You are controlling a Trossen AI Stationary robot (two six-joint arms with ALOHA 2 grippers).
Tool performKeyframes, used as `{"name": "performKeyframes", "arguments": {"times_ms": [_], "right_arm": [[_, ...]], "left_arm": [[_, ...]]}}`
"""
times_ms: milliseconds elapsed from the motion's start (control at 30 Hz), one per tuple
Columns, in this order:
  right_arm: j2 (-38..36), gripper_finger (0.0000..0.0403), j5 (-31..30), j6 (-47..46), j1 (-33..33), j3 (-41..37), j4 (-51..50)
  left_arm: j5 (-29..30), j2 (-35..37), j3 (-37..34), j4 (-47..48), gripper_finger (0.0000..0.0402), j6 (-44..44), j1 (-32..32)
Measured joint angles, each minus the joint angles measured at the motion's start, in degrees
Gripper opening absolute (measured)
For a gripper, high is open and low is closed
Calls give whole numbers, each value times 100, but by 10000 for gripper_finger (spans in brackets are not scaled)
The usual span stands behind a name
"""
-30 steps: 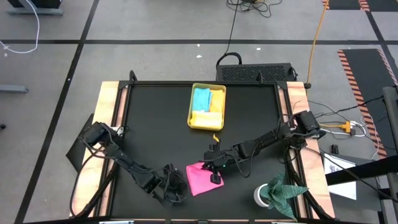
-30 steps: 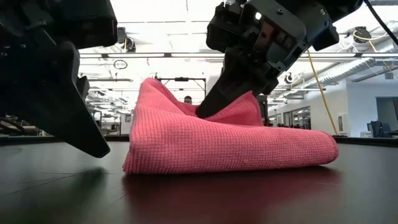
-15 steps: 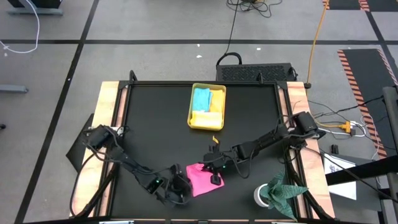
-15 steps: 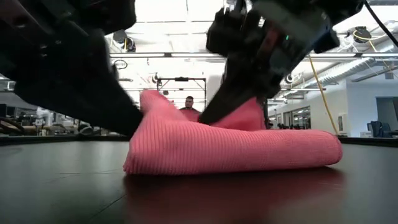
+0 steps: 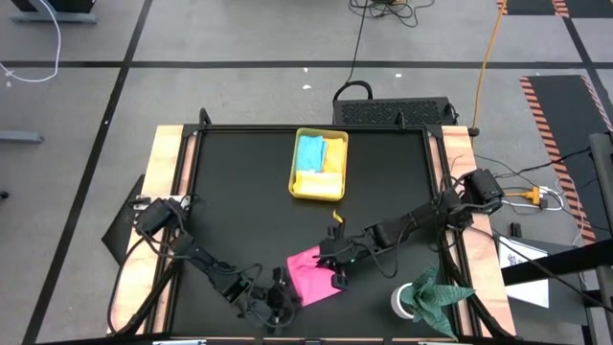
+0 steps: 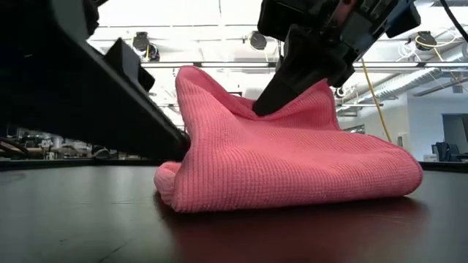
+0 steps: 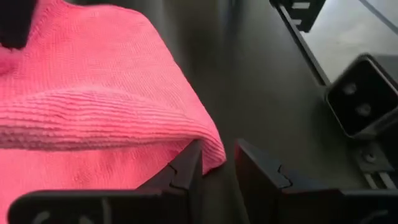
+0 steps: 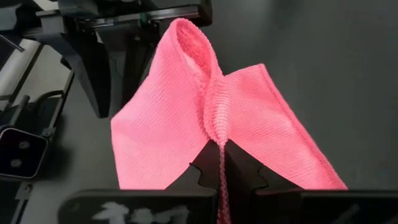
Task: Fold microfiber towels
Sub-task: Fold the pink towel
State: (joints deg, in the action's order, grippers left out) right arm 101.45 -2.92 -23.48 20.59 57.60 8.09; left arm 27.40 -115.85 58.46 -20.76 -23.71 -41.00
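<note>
- High view: we find the soft pink microfiber towel [image 5: 311, 273] at 6 o'clock on the matte black table [image 5: 239, 192]; the translucent yellow rectangular tray [image 5: 319, 165] sits at 12 o'clock.
- Low view: bright workshop ceiling lights shine behind the table; the ridge could collapse if the right grip slackens.
- Left wrist view: the left gripper [image 7: 217, 168] stands part-open at the towel's edge; whether it grips, we cannot tell.
- Right wrist view: the right gripper [image 8: 221, 163] is clamped on a pinched ridge, and may drag the cloth.

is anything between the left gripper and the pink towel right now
Nothing visible. The left gripper sits right at the pink towel edge with its fingers apart, while the right gripper is shut on a raised fold of it.
</note>
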Motion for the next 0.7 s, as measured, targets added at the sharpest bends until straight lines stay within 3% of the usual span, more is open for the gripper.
{"name": "performKeyframes", "arguments": {"times_ms": [267,433,700], "right_arm": [[120,0,3,-47,-43,0,282],[386,0,6,24,-171,-2,596],[404,0,-11,27,-455,-8,494]], "left_arm": [[196,356,0,361,97,-115,-242],[846,640,-2,839,97,-446,-383],[1060,645,-2,976,97,-848,-376]]}}
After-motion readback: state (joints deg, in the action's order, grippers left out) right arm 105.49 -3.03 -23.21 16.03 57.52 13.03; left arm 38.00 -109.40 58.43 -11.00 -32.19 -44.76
